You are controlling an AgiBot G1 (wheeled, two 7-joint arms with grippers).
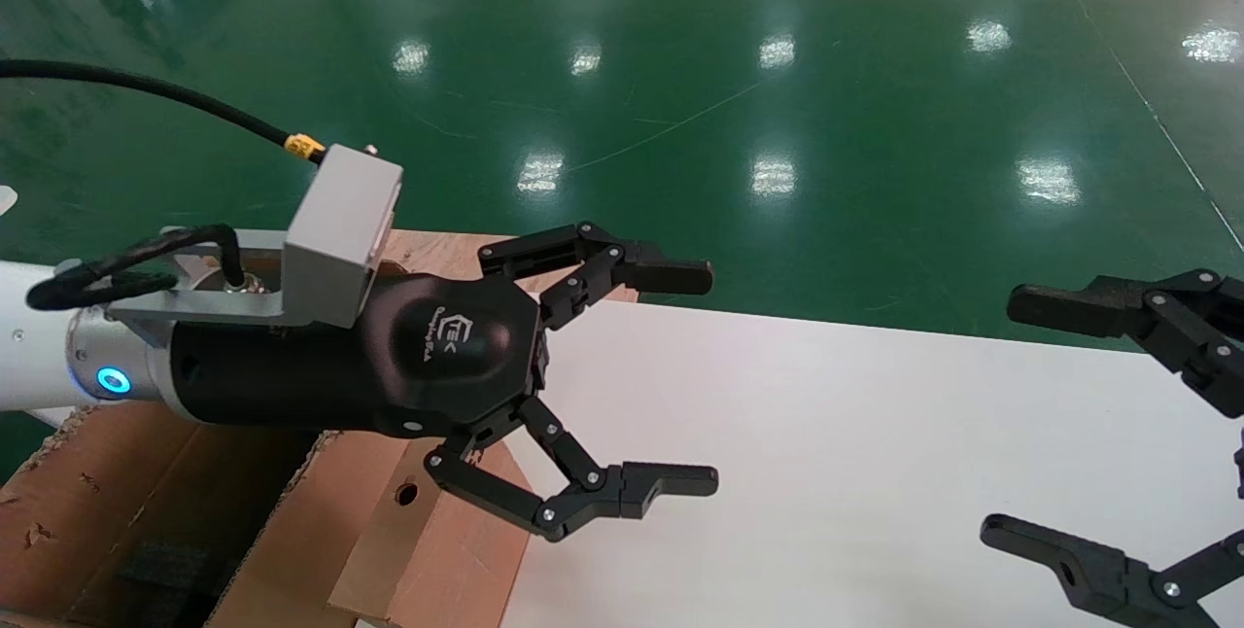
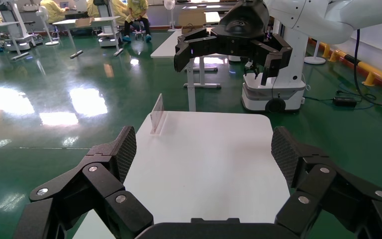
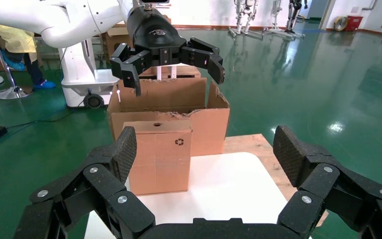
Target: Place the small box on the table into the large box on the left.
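The small box [image 1: 437, 536] [image 3: 160, 157], plain brown with a round hole in its top, stands upright at the left end of the white table [image 1: 826, 453] [image 3: 224, 186]. Just left of it is the large box [image 1: 126, 511] [image 3: 199, 107], open-topped with ragged flap edges. My left gripper [image 1: 695, 377] [image 2: 205, 152] hangs open and empty above the small box, apart from it, fingers pointing right along the table. My right gripper [image 1: 1016, 419] [image 3: 206, 149] is open and empty over the table's right end, facing the small box.
A plywood board [image 1: 437, 249] [image 3: 258, 149] lies under the table's far left corner. A small clear stand [image 2: 156, 114] sits at the table's far edge in the left wrist view. Green floor surrounds the table; another robot base stands beyond.
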